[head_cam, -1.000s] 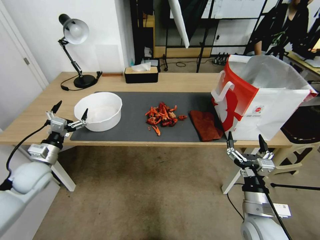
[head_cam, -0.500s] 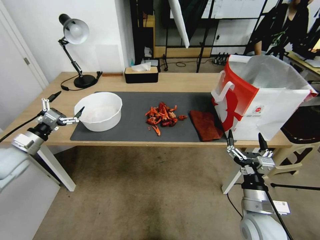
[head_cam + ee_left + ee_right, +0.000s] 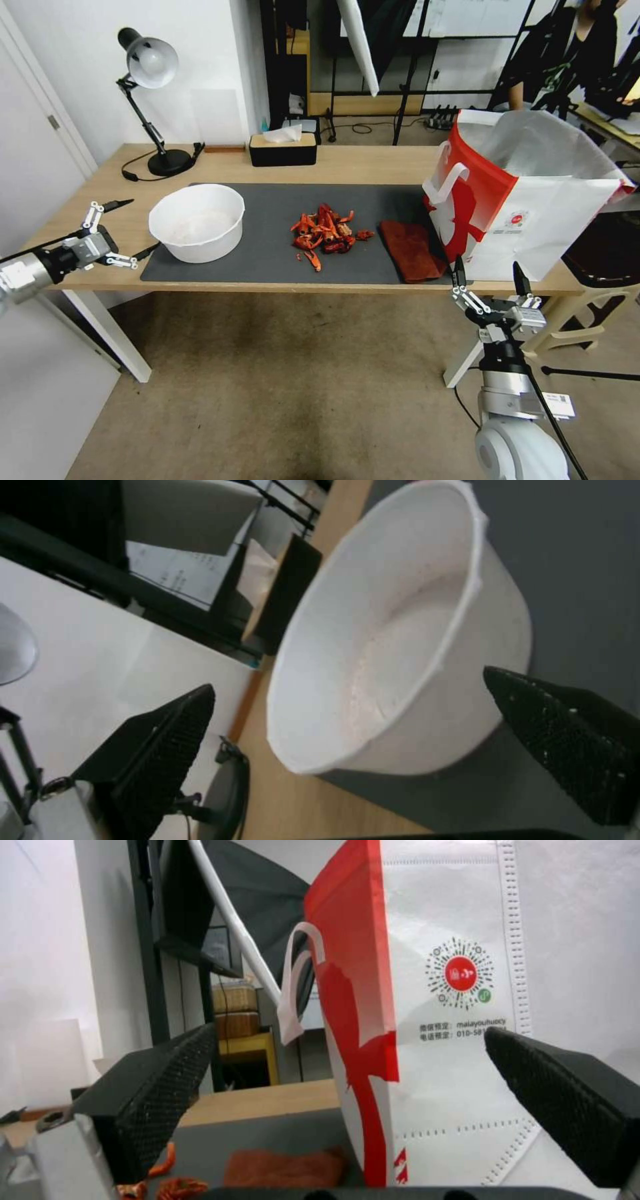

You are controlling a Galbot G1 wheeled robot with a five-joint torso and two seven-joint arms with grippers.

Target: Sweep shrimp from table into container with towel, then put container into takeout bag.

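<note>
The white container [image 3: 197,223] stands on the left end of the dark mat [image 3: 267,263] on the table [image 3: 360,163]. My left gripper [image 3: 141,224] is open just left of it, level with its wall; in the left wrist view the container [image 3: 400,645] sits apart beyond the gripper [image 3: 347,680]. A pile of shrimp [image 3: 325,233] lies mid-mat, with the rust-red towel [image 3: 412,250] flat to its right. The takeout bag [image 3: 527,200] stands open at the right end. My right gripper [image 3: 487,268] is open in front of the table edge below the bag, facing bag [image 3: 453,990], towel [image 3: 283,1167] and shrimp [image 3: 177,1185].
A desk lamp [image 3: 150,63] stands at the back left corner, with its cable trailing on the wood. A black tissue box [image 3: 282,148] sits at the back middle. A chair [image 3: 600,267] stands right of the table. Carpeted floor lies in front.
My left gripper has turned almost on the spot and now lies level beside the container instead of pointing up. The right gripper has crept slightly toward the table.
</note>
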